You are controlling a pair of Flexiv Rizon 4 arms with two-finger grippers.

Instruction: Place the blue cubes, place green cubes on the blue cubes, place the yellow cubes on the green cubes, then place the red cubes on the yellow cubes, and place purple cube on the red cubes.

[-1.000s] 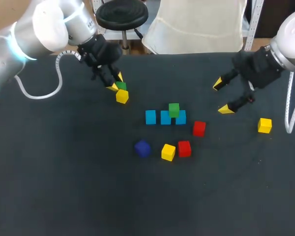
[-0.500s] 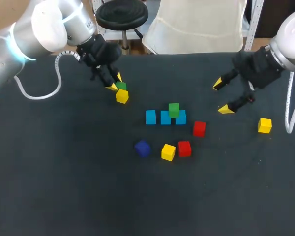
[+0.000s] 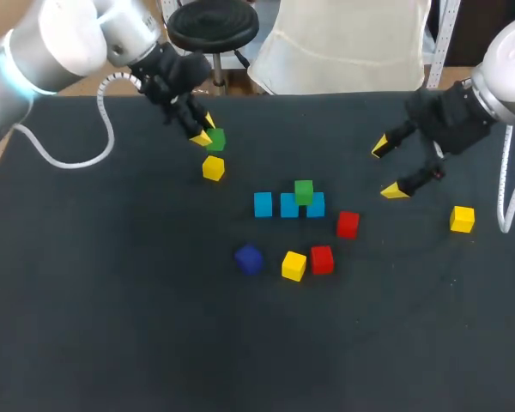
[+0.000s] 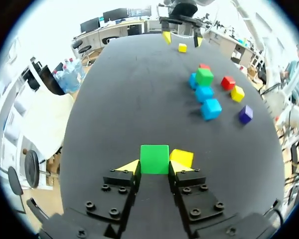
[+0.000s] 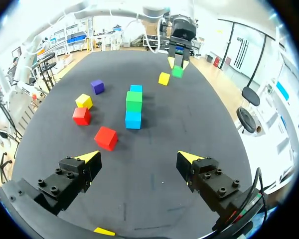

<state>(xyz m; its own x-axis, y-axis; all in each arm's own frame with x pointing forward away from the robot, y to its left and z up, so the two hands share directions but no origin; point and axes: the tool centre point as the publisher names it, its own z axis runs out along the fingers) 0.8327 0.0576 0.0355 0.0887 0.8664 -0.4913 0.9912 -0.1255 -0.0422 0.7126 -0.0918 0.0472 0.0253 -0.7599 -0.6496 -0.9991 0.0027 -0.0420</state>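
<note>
My left gripper (image 3: 204,133) (image 4: 154,167) is shut on a green cube (image 3: 215,139) (image 4: 154,159), held above the table just over a yellow cube (image 3: 212,168) (image 4: 182,157). Three blue cubes (image 3: 289,206) (image 4: 204,92) stand in a row mid-table, with a second green cube (image 3: 304,191) (image 5: 134,100) on top of them. In front of the row lie two red cubes (image 3: 348,224) (image 3: 322,259), another yellow cube (image 3: 293,265) and a purple cube (image 3: 249,258). My right gripper (image 3: 388,169) (image 5: 139,158) hangs open and empty to the right of the row.
A third yellow cube (image 3: 462,219) lies alone near the table's right edge, beyond my right gripper. The dark table (image 3: 112,326) has wide free room along its front and left.
My left gripper has risen with the green cube, lifting it away from the yellow cube that it sat against. The right arm has kept still.
</note>
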